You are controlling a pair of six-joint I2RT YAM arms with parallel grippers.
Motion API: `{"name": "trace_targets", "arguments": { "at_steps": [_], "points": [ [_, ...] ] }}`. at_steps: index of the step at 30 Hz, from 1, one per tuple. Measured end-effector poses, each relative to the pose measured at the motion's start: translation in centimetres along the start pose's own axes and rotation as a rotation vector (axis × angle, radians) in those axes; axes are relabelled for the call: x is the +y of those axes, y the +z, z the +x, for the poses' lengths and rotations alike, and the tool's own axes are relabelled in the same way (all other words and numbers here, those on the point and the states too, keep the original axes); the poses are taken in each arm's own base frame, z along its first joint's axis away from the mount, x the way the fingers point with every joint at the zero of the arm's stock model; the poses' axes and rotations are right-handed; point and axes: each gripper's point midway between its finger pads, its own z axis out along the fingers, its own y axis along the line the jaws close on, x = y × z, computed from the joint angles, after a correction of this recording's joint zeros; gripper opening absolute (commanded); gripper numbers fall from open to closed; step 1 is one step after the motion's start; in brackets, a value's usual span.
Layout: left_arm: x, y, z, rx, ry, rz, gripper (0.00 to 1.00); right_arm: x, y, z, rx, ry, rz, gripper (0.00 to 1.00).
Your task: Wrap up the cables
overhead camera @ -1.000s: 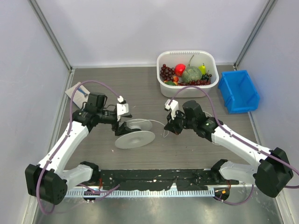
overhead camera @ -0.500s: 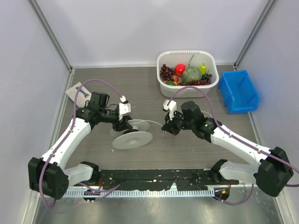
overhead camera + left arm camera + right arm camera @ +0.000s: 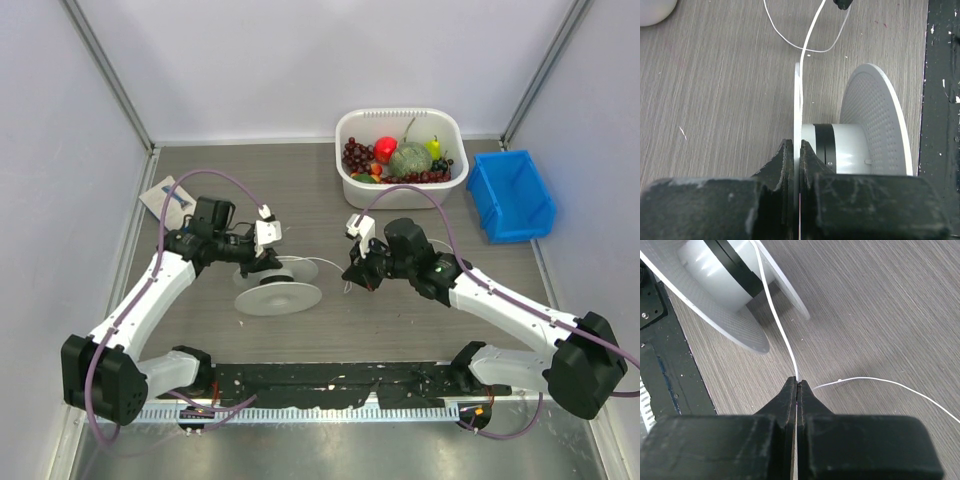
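Note:
The cable (image 3: 774, 307) is a thin white cord running from the white spool (image 3: 715, 277) to my right gripper (image 3: 797, 383), which is shut on it. A loose tail (image 3: 890, 382) trails off to the right over the table. In the left wrist view the cable (image 3: 809, 37) comes down to the spool's hub (image 3: 850, 150). My left gripper (image 3: 796, 145) is shut on the thin edge of the spool's far flange. From above, the spool (image 3: 280, 298) lies between the left gripper (image 3: 262, 264) and the right gripper (image 3: 352, 276).
A white tub of toy fruit (image 3: 352, 180) stands at the back, with a blue bin (image 3: 512, 195) to its right. A flat card (image 3: 165, 195) lies at the far left. A black strip (image 3: 330, 380) runs along the near edge.
My left gripper has closed on the spool's flange, and the spool has shifted slightly left. The right gripper, still shut on the cable, has drifted a little left.

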Motion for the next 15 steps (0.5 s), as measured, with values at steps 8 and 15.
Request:
{"name": "trace_targets", "arguments": {
  "at_steps": [8, 15],
  "points": [
    [0.0, -0.4, -0.5, -0.011, -0.027, -0.021, 0.00, 0.1, 0.2, 0.2, 0.003, 0.010, -0.002, 0.01],
    [-0.2, -1.4, -2.4, -0.067, -0.009, -0.056, 0.00, -0.2, 0.1, 1.1, 0.011, 0.008, 0.013, 0.01]
  ]
}}
